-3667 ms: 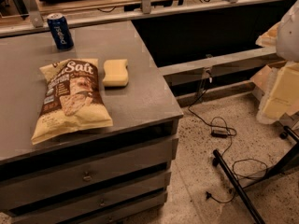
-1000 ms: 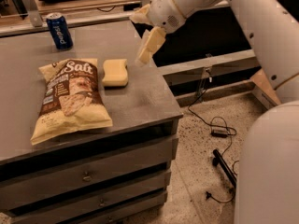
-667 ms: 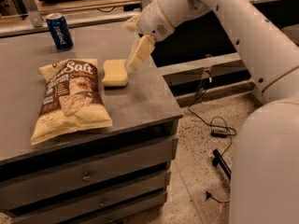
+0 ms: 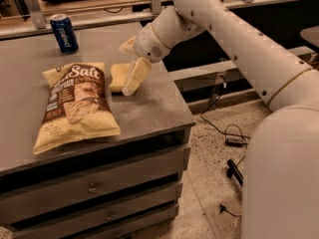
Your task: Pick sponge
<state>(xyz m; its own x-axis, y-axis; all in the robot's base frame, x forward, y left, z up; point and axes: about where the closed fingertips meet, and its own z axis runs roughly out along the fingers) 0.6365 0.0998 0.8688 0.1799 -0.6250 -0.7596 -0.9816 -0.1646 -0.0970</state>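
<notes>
Camera view: vs 0.7 s ago the gripper (image 4: pixel 126 67) has dropped lower and moved left, so it now sits right at the sponge (image 4: pixel 117 77) instead of up and to its right. Claw is spread: the near finger (image 4: pixel 136 74) slants down across the sponge's right edge, while the other finger shows as a stub past the far edge. It's not pinching anything, and I can't tell if either finger touches the foam. Sponge hasn't moved. It lies flat on the table (image 4: pixel 149 108), right of centre and back from the front edge. It's a small pale yellow block with rounded corners, plain, and its right part is hidden behind the near finger. The colour almost matches the finger, so the boundary is hard to read. Bag (image 4: pixel 75 103) lies flat just left of the sponge, near but apart, "Salt" label up, much bigger, in the same place as before. Blue can (image 4: pixel 64 33) stands upright at the back left, well apart. Arm (image 4: pixel 239 39) comes in from the right, over the table's right edge. Drawers (image 4: pixel 99 188) sit under the top, and there are cables (image 4: pixel 219 128) on the floor to the right.
</notes>
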